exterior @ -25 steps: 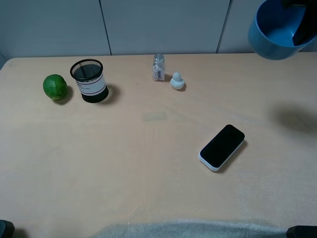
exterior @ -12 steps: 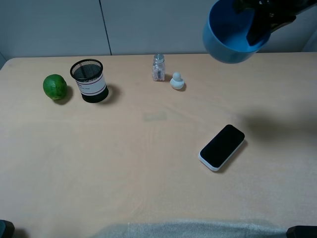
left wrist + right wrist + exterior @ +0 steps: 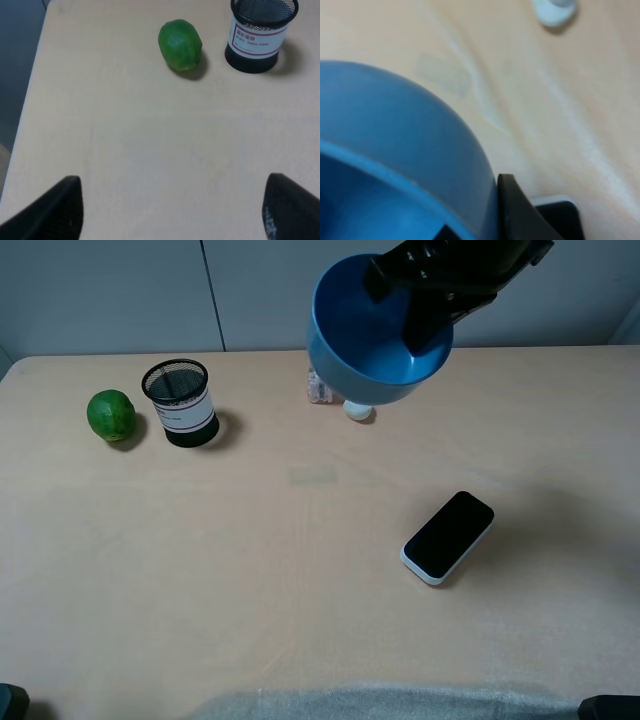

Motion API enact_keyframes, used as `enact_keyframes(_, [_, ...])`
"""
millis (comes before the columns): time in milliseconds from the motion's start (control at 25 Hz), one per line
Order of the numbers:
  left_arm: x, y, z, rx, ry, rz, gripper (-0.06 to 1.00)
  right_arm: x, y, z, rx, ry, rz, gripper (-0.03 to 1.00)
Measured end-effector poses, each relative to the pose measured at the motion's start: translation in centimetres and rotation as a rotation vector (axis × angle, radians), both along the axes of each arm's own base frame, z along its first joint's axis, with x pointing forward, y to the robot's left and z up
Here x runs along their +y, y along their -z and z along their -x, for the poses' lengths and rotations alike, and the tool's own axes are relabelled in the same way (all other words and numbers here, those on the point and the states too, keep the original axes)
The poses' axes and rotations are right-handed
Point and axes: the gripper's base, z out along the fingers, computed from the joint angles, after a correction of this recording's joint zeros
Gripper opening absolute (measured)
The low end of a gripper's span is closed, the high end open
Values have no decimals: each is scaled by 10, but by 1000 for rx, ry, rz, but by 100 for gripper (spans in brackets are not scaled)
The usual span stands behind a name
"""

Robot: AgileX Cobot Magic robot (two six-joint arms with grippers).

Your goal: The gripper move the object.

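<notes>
The round blue bowl (image 3: 372, 335) hangs in the air above the table's far middle, tilted with its opening facing the camera. My right gripper (image 3: 428, 325) is shut on its rim, one dark finger inside the bowl. In the right wrist view the bowl (image 3: 395, 150) fills the frame beside a dark finger (image 3: 517, 210). My left gripper (image 3: 172, 212) is open and empty well above the table's near left; only its two fingertips (image 3: 55, 207) show.
A green lime (image 3: 111, 415) and a black mesh pen cup (image 3: 180, 402) stand at the far left. A black-screened phone (image 3: 449, 536) lies right of centre. A small white figure (image 3: 357, 409) and a glass shaker (image 3: 318, 390) sit partly hidden behind the bowl.
My right gripper has carried the blue bowl leftward, from the far right corner to above the shaker and white figure. The left arm has not moved.
</notes>
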Motion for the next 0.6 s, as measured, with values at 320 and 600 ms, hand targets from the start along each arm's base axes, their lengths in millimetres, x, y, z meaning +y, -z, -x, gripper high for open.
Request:
enact_keyframes(320, [0,0,0,0,0,0,80,3,19,-9,12,-6,72,-1])
enact_keyframes(600, [0,0,0,0,0,0,80,2,53,-23,40,-10,172,-1])
